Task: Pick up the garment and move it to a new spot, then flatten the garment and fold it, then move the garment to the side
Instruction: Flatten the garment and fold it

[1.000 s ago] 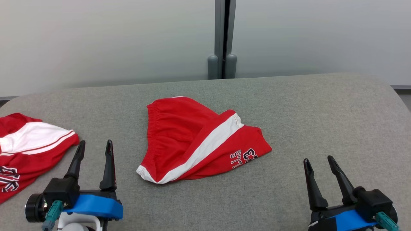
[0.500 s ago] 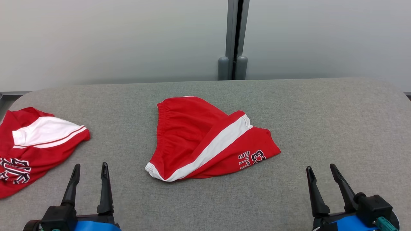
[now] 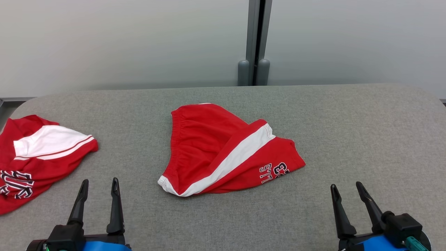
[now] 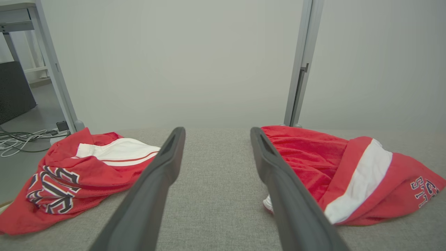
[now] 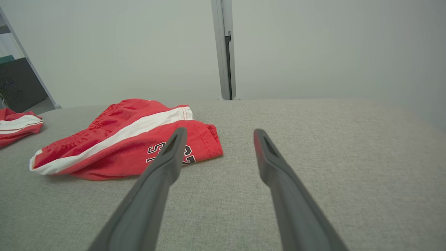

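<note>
Red garment (image 3: 204, 141) folded over; left wrist view adds floor cables (image 4: 19, 138).

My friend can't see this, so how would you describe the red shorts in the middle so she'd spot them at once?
Find the grey table before the pale wall. Near its middle lie the shorts, waistband gathered. Unlike the red cloth at the left edge, they have a broad diagonal white stripe and small lettering.
</note>
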